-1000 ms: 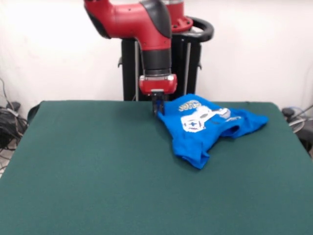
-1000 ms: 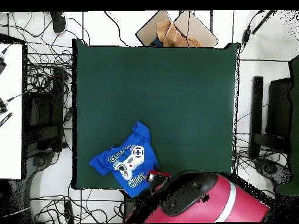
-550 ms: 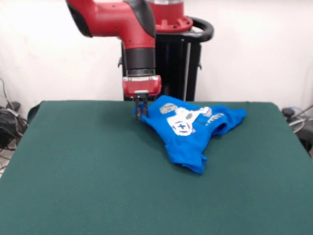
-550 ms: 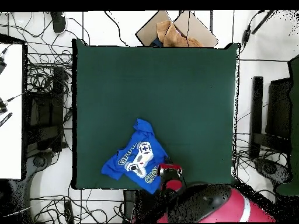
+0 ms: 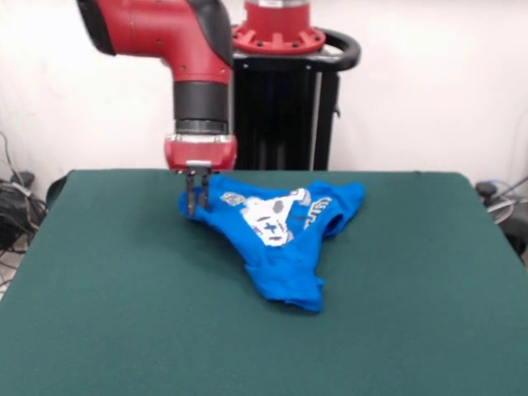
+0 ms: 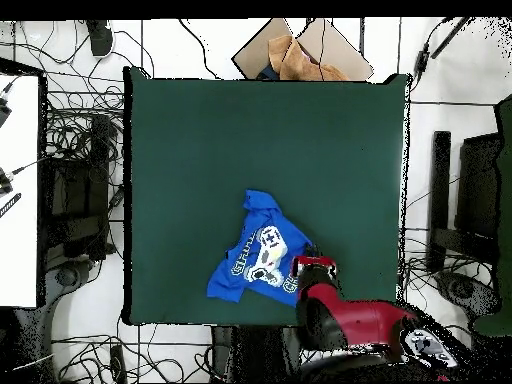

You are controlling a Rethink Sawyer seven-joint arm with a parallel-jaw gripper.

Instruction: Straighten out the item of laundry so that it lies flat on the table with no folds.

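The item of laundry (image 5: 276, 235) is a bright blue T-shirt with a white print, lying rumpled and folded on the green table (image 5: 124, 313). In the front view it sits near the far edge, around the middle. My gripper (image 5: 196, 200) is shut on the shirt's left corner, holding it slightly off the cloth. From overhead, the shirt (image 6: 262, 256) lies near the bottom edge of the table (image 6: 200, 150), with the gripper (image 6: 312, 266) at its right corner, mostly under the red arm.
The black pedestal (image 5: 285, 115) rises behind the table's far edge. A brown cardboard piece (image 6: 300, 55) lies beyond the table's top edge overhead. Cables (image 6: 80, 140) and dark equipment (image 6: 470, 200) flank both sides of the table.
My gripper has dragged the shirt leftward along the far edge in the front view, rightward overhead. The shirt has turned and trailed behind the held corner.
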